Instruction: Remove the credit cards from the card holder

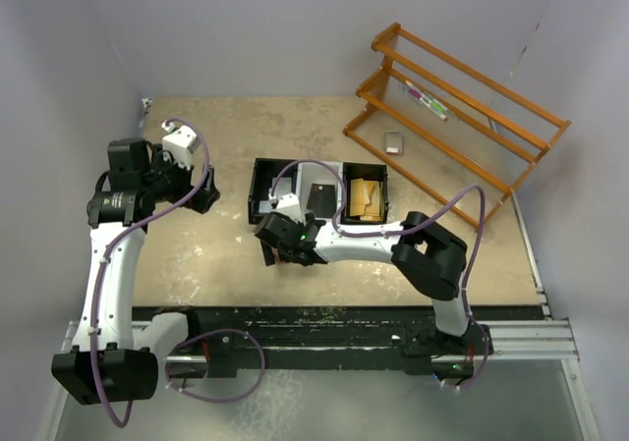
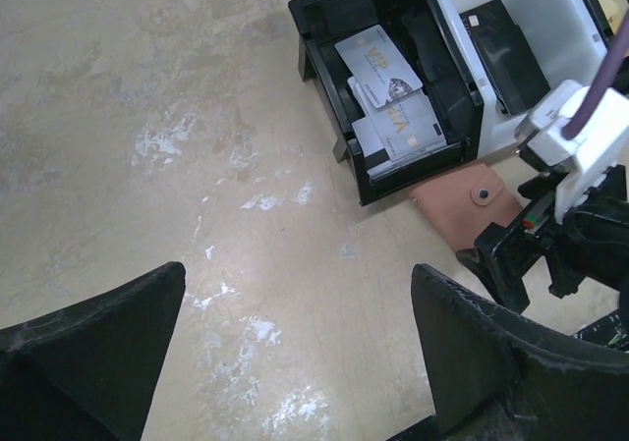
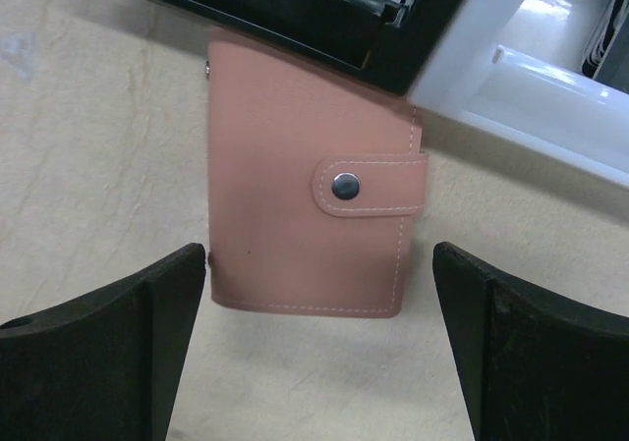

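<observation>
The card holder (image 3: 310, 225), a reddish-brown wallet, lies snapped closed on the table against the front wall of a black organizer tray (image 2: 329, 78). My right gripper (image 3: 319, 264) hovers over it, open, a finger on either side, touching nothing. Pale grey and white credit cards (image 2: 388, 97) lie stacked in the tray's left compartment. The left wrist view also catches the card holder (image 2: 462, 200) and the right gripper (image 2: 550, 249) beside the tray. My left gripper (image 2: 298, 284) is open above bare table, well left of the tray. From above, the right gripper (image 1: 277, 248) hides the wallet.
The tray (image 1: 257, 197) has a white middle compartment holding a black pouch (image 1: 321, 197) and a right compartment with tan paper pieces (image 1: 366, 197). A wooden rack (image 1: 462, 117) stands at the back right with a small grey item (image 1: 394, 143) under it. My left gripper (image 1: 201, 193) is near the left wall.
</observation>
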`<action>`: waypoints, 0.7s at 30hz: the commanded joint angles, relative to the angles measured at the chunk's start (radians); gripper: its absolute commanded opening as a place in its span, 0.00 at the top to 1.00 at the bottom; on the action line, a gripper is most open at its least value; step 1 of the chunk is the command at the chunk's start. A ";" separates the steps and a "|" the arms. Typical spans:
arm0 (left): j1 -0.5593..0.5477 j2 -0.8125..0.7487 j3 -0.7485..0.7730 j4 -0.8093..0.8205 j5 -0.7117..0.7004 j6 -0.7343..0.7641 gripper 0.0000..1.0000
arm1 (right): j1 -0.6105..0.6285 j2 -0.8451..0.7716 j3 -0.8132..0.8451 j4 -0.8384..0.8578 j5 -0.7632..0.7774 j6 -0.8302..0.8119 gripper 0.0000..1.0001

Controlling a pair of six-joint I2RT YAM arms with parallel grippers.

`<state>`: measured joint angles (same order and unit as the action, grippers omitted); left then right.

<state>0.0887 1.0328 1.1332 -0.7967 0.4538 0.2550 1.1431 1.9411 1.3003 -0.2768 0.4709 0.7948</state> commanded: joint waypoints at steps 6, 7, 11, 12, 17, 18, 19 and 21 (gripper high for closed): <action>-0.003 -0.022 0.047 -0.007 0.049 0.032 0.01 | -0.003 0.092 0.096 0.034 0.004 -0.046 0.00; -0.003 -0.021 0.049 -0.008 0.047 0.033 0.01 | -0.003 0.095 0.096 0.040 0.005 -0.047 0.01; -0.003 -0.018 0.051 -0.009 0.040 0.033 0.01 | 0.003 0.097 0.092 0.069 0.035 -0.057 0.08; -0.003 -0.016 0.051 -0.008 0.041 0.032 0.01 | 0.008 0.091 0.082 0.071 0.037 -0.055 0.11; -0.003 -0.013 0.050 -0.005 0.056 0.023 0.01 | 0.050 0.024 -0.027 0.097 0.065 -0.044 0.25; -0.003 -0.011 0.050 -0.004 0.058 0.021 0.01 | 0.061 0.006 -0.050 0.110 0.069 -0.046 0.28; -0.003 -0.009 0.050 -0.002 0.060 0.018 0.01 | 0.071 -0.008 -0.073 0.122 0.072 -0.051 0.33; -0.003 -0.005 0.052 -0.003 0.060 0.013 0.01 | 0.092 -0.042 -0.102 0.131 0.073 -0.065 0.38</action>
<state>0.0887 1.0267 1.1374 -0.8127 0.4839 0.2714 1.1862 1.9732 1.2617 -0.1535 0.5259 0.7452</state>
